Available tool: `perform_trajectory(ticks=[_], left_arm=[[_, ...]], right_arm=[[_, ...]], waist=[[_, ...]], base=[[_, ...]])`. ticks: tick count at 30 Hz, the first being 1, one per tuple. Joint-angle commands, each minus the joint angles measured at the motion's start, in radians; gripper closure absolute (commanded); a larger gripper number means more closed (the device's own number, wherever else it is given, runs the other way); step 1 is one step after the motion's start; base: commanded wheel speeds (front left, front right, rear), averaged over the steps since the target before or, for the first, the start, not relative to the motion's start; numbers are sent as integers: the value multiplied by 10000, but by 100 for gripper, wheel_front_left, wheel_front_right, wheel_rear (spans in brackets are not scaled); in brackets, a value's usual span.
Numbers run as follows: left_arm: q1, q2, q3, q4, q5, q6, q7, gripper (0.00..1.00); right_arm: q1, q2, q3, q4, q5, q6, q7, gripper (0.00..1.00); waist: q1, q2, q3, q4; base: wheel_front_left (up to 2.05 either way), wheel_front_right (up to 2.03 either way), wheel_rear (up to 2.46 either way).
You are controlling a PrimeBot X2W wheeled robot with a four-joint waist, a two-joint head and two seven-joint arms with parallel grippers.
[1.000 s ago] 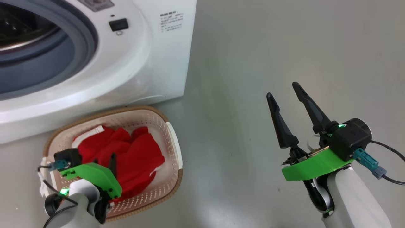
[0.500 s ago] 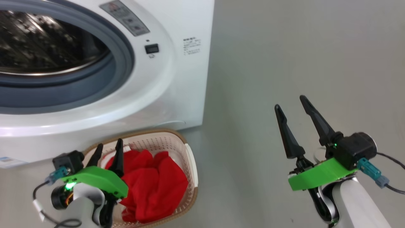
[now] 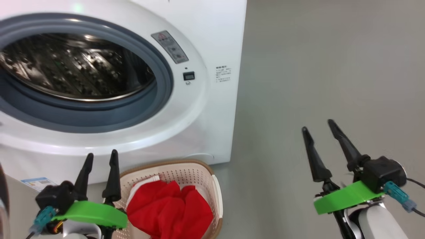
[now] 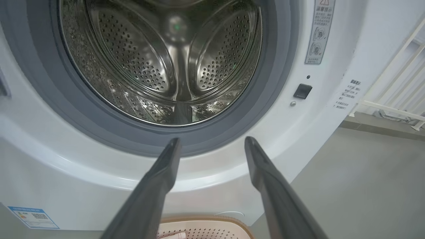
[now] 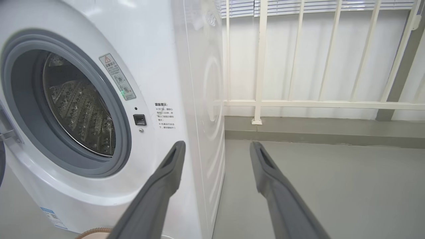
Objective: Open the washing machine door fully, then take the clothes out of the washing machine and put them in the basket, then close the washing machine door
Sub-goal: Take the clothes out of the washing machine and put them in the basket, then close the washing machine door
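Observation:
The white washing machine (image 3: 212, 109) stands with its mouth uncovered, and the steel drum (image 4: 172, 63) inside the grey rubber ring (image 3: 159, 99) holds no cloth. Its door is out of view, apart from a dark sliver at the left edge of the head view. On the floor in front sits the cream basket (image 3: 215, 186), holding the red clothes (image 3: 169, 209) with a bit of white. My left gripper (image 3: 101, 153) is open and empty, just left of the basket, fingers pointing at the machine's front. My right gripper (image 3: 317, 125) is open and empty over bare floor to the right.
Grey floor (image 3: 315, 66) stretches to the right of the machine. A white railing (image 5: 259, 66) runs along the wall behind it. A small blue label (image 3: 36, 183) sits at the machine's base, and a black latch socket (image 4: 302, 91) to the right of the opening.
The head camera has tilted up, so the machine fills more of the view. My left gripper has lifted out of the basket, leaving the red clothes there. The right gripper has risen a little.

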Motion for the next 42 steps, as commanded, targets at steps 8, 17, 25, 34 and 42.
perform_trajectory(ticks=[8,17,25,34,42], left_arm=[[1031,86,534,-2002,759,-29,-121,0],[2060,80,892,-2727,906,-38,-122,0],[2431,79,1038,-2970,1091,55,-122,0],[2619,78,1004,-2986,1049,75,-122,0],[2612,78,905,-3058,1022,173,-122,0]], right_arm=[[501,-80,-39,-225,-152,60,-61,0],[958,-135,-355,-332,-295,60,-61,0],[1238,-170,-518,-270,-231,60,-61,0],[1336,-190,-528,-271,-201,60,-61,0],[1324,-210,-521,-262,-223,60,-61,0]], waist=[[0,-1,-1054,271],[0,-1,-1518,127],[0,-1,-1766,68],[0,-1,-1860,19],[0,-1,-1830,23]], base=[[0,0,0],[0,0,0],[0,0,0],[0,0,0],[0,0,0]])
